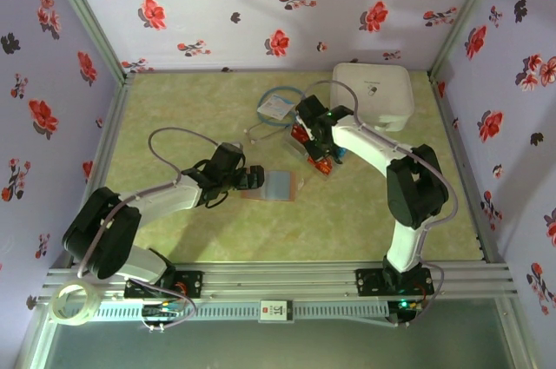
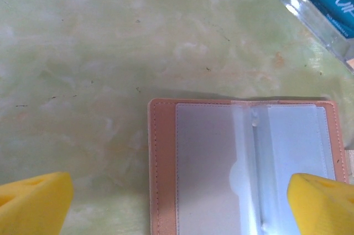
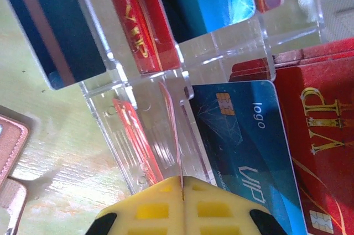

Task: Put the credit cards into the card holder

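The card holder [image 1: 280, 185] lies open on the green table, pinkish-tan with greyish sleeves [image 2: 210, 168]. My left gripper [image 1: 252, 178] hovers over its left half, open, with the yellow fingers [image 2: 38, 199] wide apart around the gripper's middle [image 2: 180, 202]. The credit cards [image 1: 317, 150] stand and lie in a clear acrylic stand [image 3: 221, 47]. My right gripper [image 3: 182, 184] is shut on a thin red card [image 3: 174, 130] seen edge-on in the stand. A blue card [image 3: 249, 141] and a red VIP card [image 3: 326, 152] lie beside it. A corner of the card holder [image 3: 11, 146] shows at the left.
A large white square case [image 1: 373, 94] sits at the back right. A white tag with a blue cord loop [image 1: 278, 107] lies behind the stand. A tape roll [image 1: 74, 304] rests on the rail at the front left. Flowered walls enclose the table.
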Robot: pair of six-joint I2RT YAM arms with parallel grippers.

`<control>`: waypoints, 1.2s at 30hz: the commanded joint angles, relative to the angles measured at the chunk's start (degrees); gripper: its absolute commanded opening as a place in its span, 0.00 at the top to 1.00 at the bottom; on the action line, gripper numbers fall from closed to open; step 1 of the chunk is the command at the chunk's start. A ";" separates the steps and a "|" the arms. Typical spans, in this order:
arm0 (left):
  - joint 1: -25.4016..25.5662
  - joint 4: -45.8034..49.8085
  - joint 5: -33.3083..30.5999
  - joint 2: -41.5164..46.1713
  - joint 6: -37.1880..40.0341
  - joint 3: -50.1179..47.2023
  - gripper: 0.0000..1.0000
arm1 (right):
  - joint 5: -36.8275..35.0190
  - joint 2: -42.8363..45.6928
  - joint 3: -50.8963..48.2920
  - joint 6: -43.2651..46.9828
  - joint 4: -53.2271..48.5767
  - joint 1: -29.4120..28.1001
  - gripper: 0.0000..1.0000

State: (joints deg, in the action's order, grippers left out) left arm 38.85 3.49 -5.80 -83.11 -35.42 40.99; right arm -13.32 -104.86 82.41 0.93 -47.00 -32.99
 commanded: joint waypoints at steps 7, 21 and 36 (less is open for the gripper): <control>-0.61 -0.77 0.79 -1.05 0.19 -0.56 0.00 | 0.34 7.57 2.49 0.29 -3.78 -0.10 1.00; -0.77 1.40 0.53 -1.66 2.62 0.38 0.00 | 24.51 24.20 -19.14 -23.83 23.38 -0.05 1.00; -0.72 8.59 -6.63 -2.48 7.07 1.32 0.00 | 37.78 22.06 -50.50 -51.84 81.08 -0.10 1.00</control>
State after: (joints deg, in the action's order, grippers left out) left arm 38.61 9.45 -9.32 -84.51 -30.61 41.01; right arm 21.12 -81.14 33.47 -45.67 19.81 -32.99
